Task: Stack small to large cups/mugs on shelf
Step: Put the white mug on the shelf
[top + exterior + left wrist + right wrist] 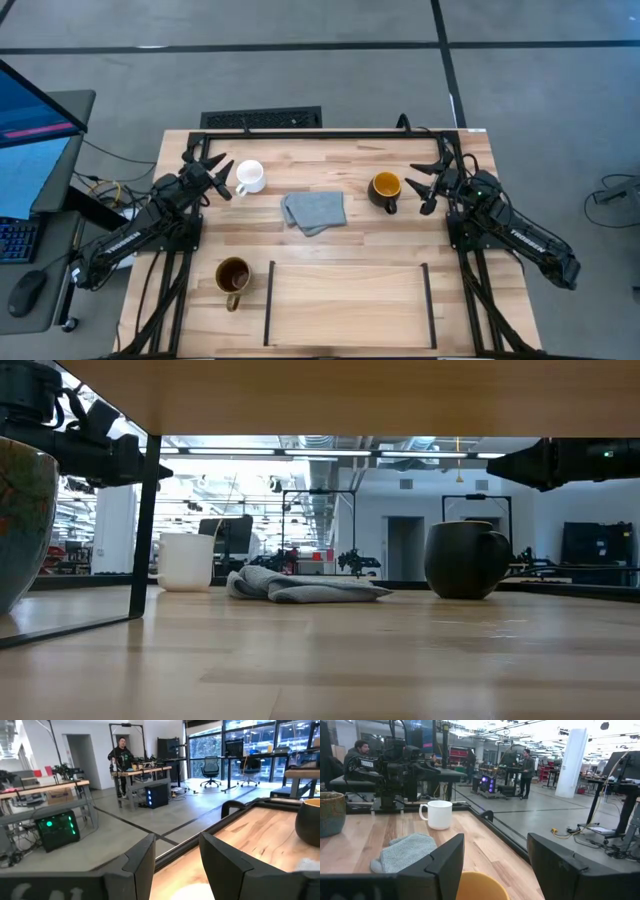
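My left gripper point(222, 180) hangs with fingers apart at nine o'clock of the small white mug point(249, 177), holding nothing. The brown mug point(233, 274) sits at seven o'clock, beside the empty shelf point(350, 300). The grey cloth point(314, 211) lies mid-table. My right gripper point(418, 189), also spread, faces the dark mug point(385, 188). I'd straddle the white mug's wall squarely before closing.

Wooden table point(330, 160) matt; grey cloth point(314, 211) soft; white mug point(249, 177) glossy.

Two dark arms, white lettering
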Tool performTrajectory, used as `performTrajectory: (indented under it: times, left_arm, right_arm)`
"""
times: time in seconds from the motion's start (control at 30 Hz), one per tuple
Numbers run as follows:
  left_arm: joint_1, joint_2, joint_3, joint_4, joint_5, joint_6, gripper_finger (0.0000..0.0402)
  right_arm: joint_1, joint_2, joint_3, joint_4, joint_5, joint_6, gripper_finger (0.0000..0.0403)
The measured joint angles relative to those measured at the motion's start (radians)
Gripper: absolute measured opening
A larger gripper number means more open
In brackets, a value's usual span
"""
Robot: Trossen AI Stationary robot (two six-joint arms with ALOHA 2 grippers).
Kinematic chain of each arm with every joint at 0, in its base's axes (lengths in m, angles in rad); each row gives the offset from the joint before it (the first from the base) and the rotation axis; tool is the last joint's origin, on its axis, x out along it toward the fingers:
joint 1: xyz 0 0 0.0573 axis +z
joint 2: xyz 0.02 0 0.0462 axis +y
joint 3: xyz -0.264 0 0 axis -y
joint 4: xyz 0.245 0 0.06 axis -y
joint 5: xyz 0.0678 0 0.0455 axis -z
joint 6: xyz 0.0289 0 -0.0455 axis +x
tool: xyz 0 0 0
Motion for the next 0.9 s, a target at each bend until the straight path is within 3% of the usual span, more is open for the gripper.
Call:
performTrajectory:
  times: [0.9]
  left_arm:
    - [0.0, 0.0, 0.0, 0.0, 0.0, -0.001, 0.0146]
  right_arm:
    - [-0.002, 0.0, 0.0, 0.0, 0.0, 0.0, 0.024]
